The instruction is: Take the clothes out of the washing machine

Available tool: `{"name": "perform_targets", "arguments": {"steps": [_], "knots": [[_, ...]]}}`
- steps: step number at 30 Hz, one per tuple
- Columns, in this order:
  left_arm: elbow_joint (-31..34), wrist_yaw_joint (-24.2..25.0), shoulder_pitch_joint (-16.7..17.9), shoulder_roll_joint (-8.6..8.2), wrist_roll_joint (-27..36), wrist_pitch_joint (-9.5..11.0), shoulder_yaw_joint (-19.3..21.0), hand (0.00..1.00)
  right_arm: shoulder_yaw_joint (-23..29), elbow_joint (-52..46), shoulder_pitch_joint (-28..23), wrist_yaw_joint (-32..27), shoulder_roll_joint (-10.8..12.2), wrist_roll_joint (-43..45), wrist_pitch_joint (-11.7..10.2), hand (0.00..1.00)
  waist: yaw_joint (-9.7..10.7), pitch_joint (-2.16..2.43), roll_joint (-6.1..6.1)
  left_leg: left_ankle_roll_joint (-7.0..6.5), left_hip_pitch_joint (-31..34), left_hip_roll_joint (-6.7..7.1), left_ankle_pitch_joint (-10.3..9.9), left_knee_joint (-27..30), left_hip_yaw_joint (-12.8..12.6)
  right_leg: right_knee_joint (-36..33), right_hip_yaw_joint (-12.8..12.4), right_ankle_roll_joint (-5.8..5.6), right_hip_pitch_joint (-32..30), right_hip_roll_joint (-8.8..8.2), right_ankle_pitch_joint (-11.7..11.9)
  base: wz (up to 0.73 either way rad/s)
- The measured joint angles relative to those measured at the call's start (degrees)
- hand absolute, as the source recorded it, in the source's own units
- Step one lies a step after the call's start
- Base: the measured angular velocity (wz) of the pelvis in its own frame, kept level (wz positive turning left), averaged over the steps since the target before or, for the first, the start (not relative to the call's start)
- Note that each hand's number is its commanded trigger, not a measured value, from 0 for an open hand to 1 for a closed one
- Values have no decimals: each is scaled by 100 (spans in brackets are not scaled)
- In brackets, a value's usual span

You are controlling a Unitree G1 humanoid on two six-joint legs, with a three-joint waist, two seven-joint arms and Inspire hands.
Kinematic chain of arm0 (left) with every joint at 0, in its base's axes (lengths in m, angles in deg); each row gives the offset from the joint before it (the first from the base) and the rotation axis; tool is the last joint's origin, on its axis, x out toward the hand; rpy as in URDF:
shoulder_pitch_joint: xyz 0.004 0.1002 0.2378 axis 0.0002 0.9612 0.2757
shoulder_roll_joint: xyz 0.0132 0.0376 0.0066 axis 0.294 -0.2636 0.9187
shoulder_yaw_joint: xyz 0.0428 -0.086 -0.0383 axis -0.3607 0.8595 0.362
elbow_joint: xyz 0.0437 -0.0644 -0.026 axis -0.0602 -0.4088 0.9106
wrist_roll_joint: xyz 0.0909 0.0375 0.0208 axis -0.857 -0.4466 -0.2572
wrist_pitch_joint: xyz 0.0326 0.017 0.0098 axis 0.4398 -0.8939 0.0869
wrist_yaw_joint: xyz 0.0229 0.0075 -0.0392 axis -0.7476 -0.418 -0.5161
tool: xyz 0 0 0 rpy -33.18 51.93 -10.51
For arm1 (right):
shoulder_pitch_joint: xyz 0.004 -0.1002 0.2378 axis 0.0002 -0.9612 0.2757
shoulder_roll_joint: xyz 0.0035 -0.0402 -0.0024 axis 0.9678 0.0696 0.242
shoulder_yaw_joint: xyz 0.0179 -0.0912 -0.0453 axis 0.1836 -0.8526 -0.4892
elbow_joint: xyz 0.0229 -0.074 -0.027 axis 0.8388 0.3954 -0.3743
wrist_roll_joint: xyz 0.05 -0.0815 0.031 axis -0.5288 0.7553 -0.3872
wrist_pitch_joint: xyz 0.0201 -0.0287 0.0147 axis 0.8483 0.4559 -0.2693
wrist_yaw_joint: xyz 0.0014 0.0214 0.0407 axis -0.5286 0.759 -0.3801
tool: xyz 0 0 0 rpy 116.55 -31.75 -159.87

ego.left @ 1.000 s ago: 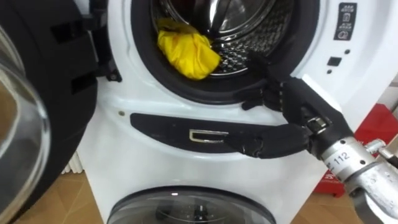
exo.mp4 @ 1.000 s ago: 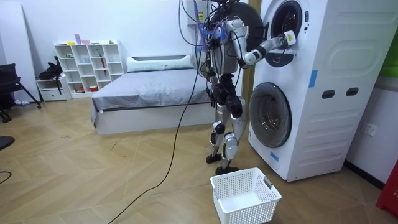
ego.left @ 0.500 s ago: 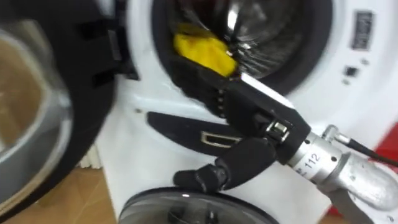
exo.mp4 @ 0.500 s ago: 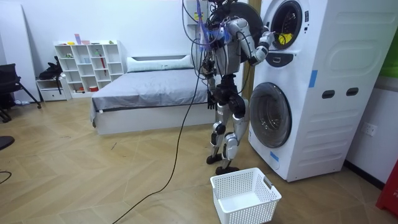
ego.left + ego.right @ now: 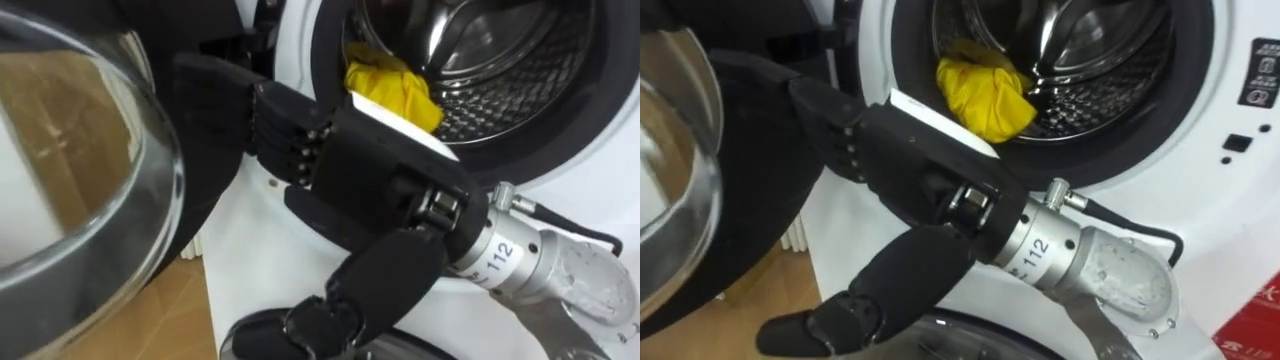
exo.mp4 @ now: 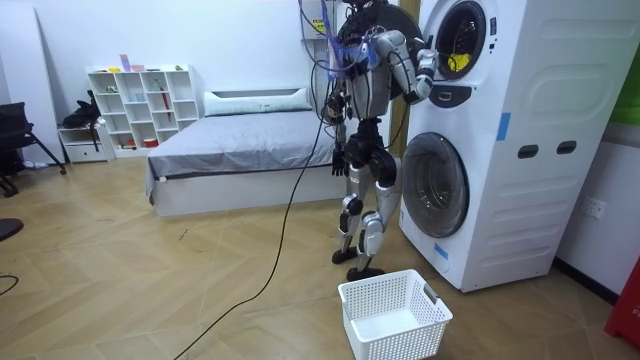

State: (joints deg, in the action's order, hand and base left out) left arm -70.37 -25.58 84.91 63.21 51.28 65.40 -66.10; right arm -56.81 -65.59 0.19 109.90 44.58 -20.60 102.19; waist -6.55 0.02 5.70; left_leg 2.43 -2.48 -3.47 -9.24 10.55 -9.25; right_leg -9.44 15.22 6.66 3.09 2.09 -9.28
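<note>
Right hand point(image 5: 350, 190) is open and empty at centre-left, below the drum point(image 5: 510, 100) mouth; yellow cloth point(image 5: 393, 92) sits upper centre at the drum's front lip, so raise the hand, reach in, close round its bulk.

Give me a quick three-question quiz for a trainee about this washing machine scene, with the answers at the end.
1. True or false: the yellow cloth lies inside the upper machine's drum.
2. Multiple choice: the right hand is A) shut on the cloth; B) open, outside the drum, holding nothing; C) deep inside the drum.
3. Short answer: in the room view, what stands on the floor near the robot's feet?
Key: 1 true; 2 B; 3 a white basket.
</note>
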Motion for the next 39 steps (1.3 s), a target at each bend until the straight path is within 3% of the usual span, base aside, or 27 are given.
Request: {"name": "perform_targets", "arguments": {"steps": [6,9,13,19,26,31,39], "knots": [[-80,-25,3,-44,-5,55,220,0,178,-190,0,-183,-119,16,-76,0,59,33,49,-2,-16,31,-3,-27,60,94,1,-26,18,-19,-1,0],[-126,-137,32,-57,11,95,255,0,509,-219,-1,-444,-223,13,-90,0,217,32,64,0,-33,46,-19,-28,162,173,113,-38,107,-27,-6,13],[-119,-267,20,-68,-18,138,419,0,916,-165,-3,-905,-449,170,-156,0,302,19,65,10,-36,35,-27,-26,136,192,78,-41,106,-17,-10,-1],[-111,-284,30,-75,-29,137,515,0,1173,52,-35,-1514,-555,507,-223,0,351,3,59,11,-45,33,-28,-27,125,185,48,-41,103,-13,-10,-3],[-53,-285,79,-83,-28,148,532,0,1325,501,-3,-2082,-813,535,-318,0,367,-3,81,11,-13,38,-28,-19,147,189,60,-51,90,-15,-21,1],[-52,-285,107,-96,-68,139,653,0,1511,952,367,-2520,-903,569,-327,0,375,-8,96,11,-11,40,-28,-22,159,185,70,-53,88,-17,-22,0],[-46,-270,78,-98,-68,71,650,0,1388,1187,520,-2615,-1010,1223,-326,0,372,-5,140,10,-9,42,-28,-21,176,169,172,-52,96,-35,-21,3]]}}
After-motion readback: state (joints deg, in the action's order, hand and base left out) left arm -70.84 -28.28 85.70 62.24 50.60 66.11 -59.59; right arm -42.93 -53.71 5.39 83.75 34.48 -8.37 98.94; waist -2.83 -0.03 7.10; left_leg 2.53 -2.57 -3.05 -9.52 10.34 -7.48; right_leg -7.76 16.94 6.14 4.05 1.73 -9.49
